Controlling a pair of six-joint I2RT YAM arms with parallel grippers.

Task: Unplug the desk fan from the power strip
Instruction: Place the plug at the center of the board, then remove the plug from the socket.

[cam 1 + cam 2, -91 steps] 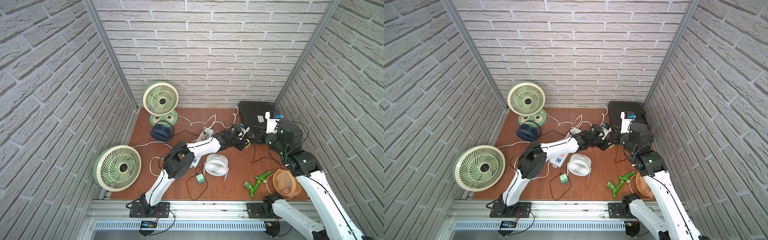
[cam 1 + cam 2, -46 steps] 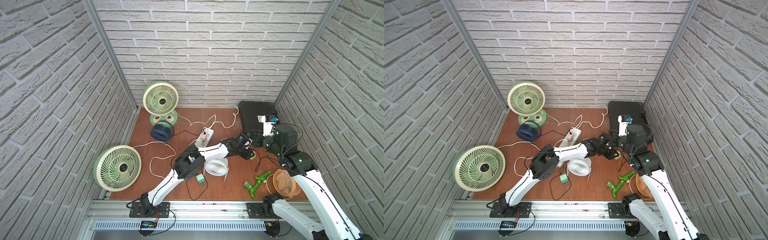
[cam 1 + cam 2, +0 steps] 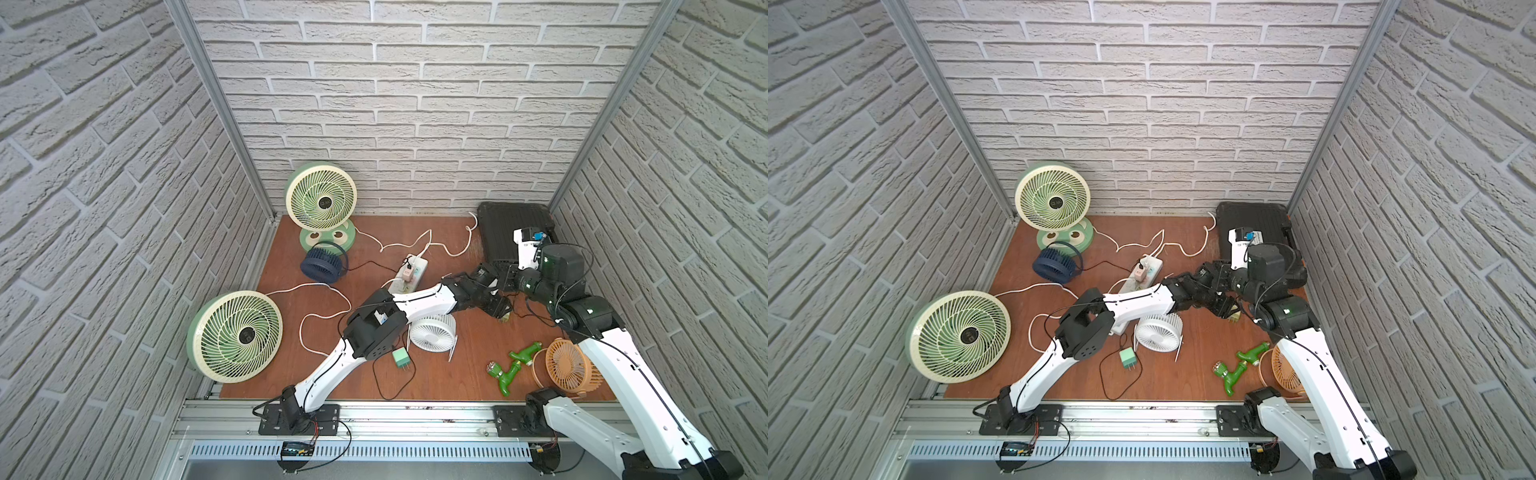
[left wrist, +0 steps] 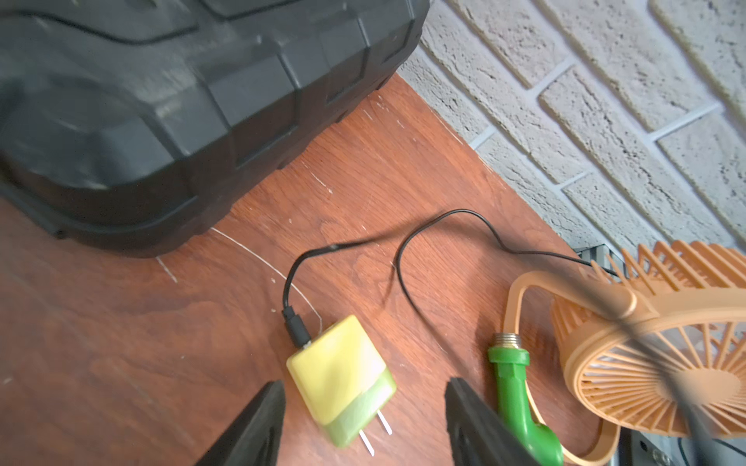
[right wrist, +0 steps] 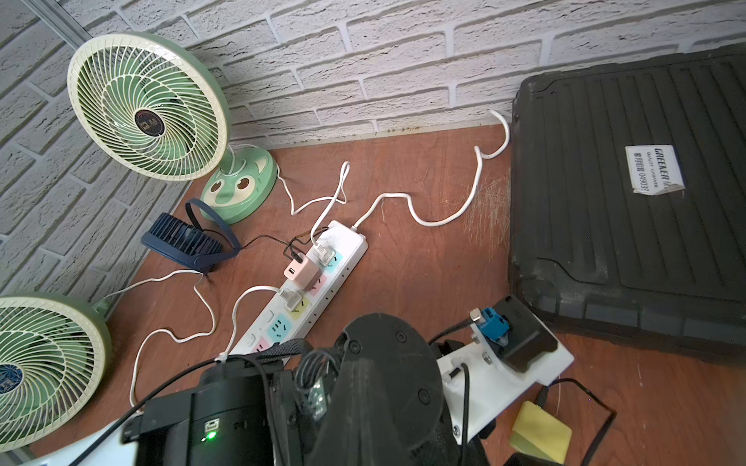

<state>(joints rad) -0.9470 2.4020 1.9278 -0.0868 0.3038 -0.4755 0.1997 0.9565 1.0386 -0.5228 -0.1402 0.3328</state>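
hovering near the black case (image 4: 161, 101), your left end effector (image 4: 365, 385) is spread over the unplugged yellow adapter (image 4: 339, 363), prongs toward it; power strip (image 5: 351, 246) well apart from the case; right end effector (image 3: 508, 277) pressed together.

You have white brick-pattern walls (image 3: 415, 104) on three sides, met by aluminium corner posts (image 3: 216, 104) — the light is bright and even. Under the left gripper (image 4: 363, 403) lies a scratched reddish-brown wooden desk (image 4: 121, 343), running up to those walls.

On black case (image 5: 597, 226), white label (image 5: 654, 169): "GREENER", "04903"; rest too small.
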